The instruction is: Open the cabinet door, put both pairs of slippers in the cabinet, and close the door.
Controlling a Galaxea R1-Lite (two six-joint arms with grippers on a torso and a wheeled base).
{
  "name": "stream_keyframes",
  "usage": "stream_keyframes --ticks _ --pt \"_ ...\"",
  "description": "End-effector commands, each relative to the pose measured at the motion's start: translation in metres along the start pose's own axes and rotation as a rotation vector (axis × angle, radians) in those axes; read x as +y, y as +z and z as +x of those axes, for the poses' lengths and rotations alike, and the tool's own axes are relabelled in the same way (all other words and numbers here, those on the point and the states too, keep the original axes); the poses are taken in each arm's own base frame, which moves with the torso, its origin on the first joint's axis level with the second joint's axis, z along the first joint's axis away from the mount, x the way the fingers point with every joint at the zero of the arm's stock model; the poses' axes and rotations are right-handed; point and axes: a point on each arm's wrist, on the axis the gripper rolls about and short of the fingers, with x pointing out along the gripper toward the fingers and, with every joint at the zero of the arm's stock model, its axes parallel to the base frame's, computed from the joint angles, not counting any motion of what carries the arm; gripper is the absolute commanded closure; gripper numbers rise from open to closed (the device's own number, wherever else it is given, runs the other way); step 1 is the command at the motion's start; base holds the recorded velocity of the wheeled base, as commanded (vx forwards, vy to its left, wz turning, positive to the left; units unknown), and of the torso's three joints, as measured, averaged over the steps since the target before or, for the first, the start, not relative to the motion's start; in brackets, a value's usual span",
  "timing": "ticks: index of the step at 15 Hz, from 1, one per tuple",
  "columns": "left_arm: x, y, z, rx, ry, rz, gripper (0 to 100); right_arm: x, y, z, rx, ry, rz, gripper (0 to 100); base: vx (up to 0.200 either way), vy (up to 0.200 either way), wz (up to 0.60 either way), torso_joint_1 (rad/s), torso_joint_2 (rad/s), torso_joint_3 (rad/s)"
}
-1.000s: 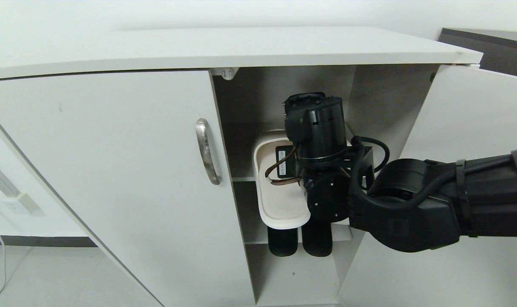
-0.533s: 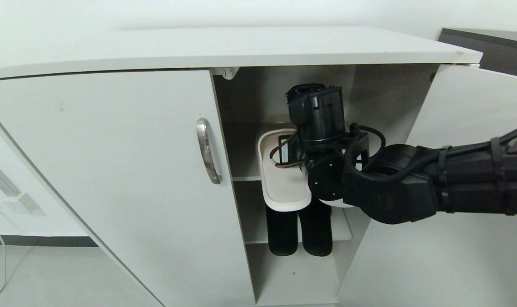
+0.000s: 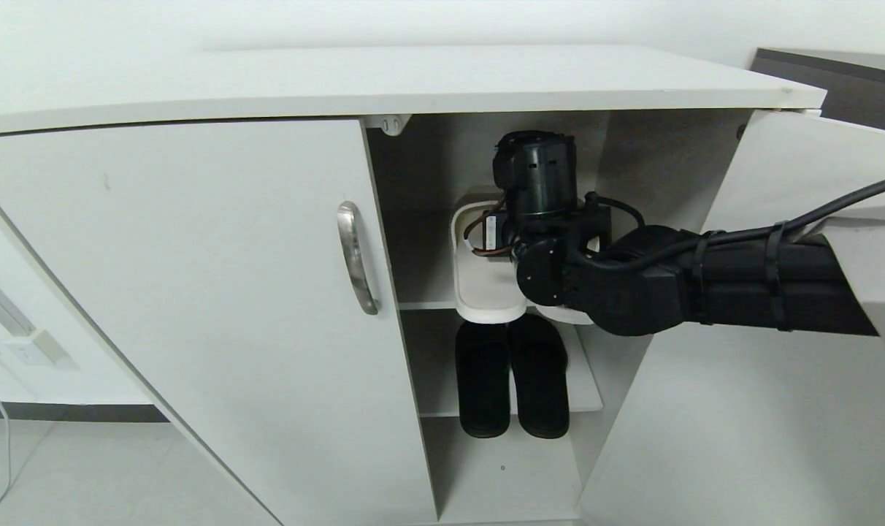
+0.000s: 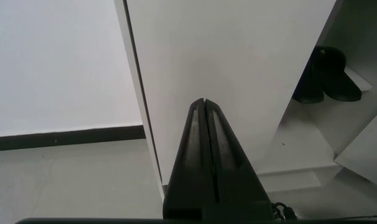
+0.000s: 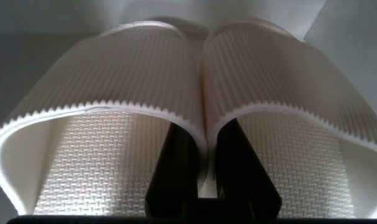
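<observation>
Black fingers of the right end effector are clamped on the white slippers. One finger sits inside each slipper, and the two inner strap walls are pinched between them. From where I stand, that arm reaches into the open half of the cabinet. It holds the pair side by side over the upper shelf, toes inward, heels sticking out past the shelf's front edge. Whether the soles touch the shelf I cannot tell.

Just below, the black slippers lie side by side on the lower shelf, their heels overhanging its front edge a little.

The right door is swung wide open. The left door is closed, with a curved metal handle near its inner edge.

The left end effector has its fingers pressed together and holds nothing. It sits low in front of the closed door, pointing at it.

Everything is matt white board, standing on a pale grey floor. A white wall with dark skirting runs behind, carrying a socket.
</observation>
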Motion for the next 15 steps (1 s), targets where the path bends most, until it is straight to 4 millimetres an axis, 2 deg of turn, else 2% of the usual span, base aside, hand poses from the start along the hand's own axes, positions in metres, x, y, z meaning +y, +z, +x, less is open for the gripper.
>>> stream_keyframes --ticks 1,11,12,15 --pt "0.0 0.0 0.0 0.002 0.0 0.0 100 0.003 -0.002 0.006 0.011 -0.006 -0.01 100 0.0 0.0 0.0 0.0 0.0 0.0" --pt "0.0 0.0 0.0 0.002 0.0 0.0 100 0.006 -0.01 0.01 0.031 -0.009 -0.023 100 0.0 0.0 0.0 0.0 0.0 0.0" --pt "0.0 0.0 0.0 0.002 0.0 0.0 100 0.007 -0.011 0.01 0.032 -0.009 -0.024 0 0.0 0.0 0.0 0.0 0.0 0.0" --pt "0.0 0.0 0.0 0.0 0.0 0.0 100 0.006 -0.013 0.003 0.044 -0.008 -0.039 0 0.0 0.0 0.0 0.0 0.0 0.0"
